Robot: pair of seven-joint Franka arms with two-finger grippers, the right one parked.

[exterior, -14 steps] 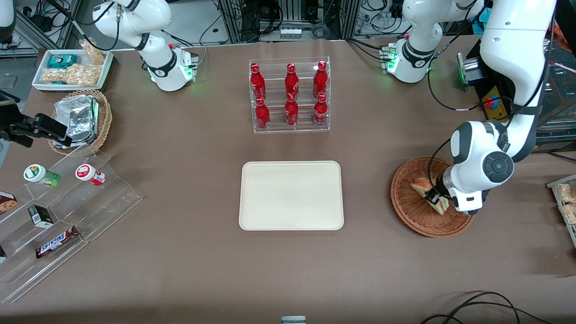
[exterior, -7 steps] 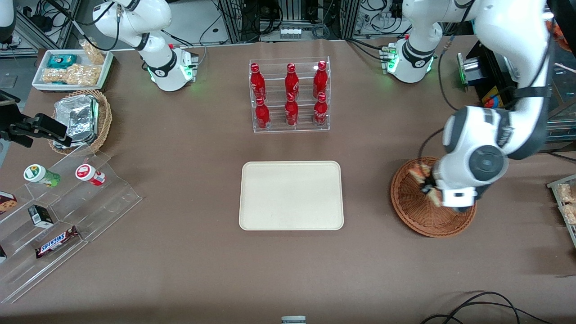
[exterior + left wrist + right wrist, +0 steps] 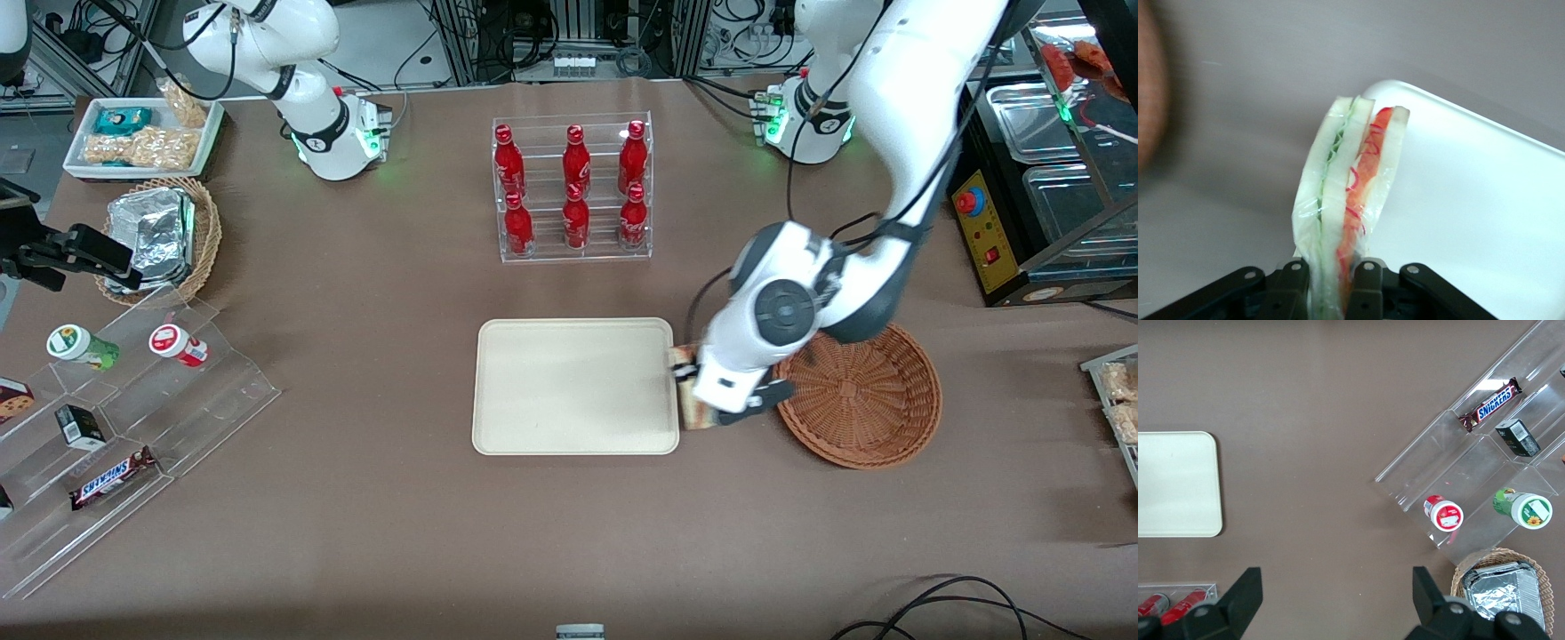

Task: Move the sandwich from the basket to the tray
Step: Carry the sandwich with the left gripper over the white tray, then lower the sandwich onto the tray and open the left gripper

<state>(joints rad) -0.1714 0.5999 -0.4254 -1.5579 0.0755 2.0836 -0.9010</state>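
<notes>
On my feed, going across the brown desk (image 3: 356, 498): the flat rectangular cream-beige tray (image 3: 574, 387) sits mid-desk, nothing on it. Just beside its edge toward the working arm's end I see the left arm's gripper (image 3: 692, 396), up off the desk, between tray and basket. Its black fingers (image 3: 1293, 288) are pinching the small triangular white-bread sandwich (image 3: 1346, 200) by its wide end; the film-wrapped wedge stands on edge with green and orange-pink layers showing, its tip over the tray's rounded corner in the wrist view. The round reddish-brown woven wicker basket (image 3: 858, 396) comes next, toward the working arm's end, with no sandwich in it and the arm's wrist overlapping its rim nearest the tray.
</notes>
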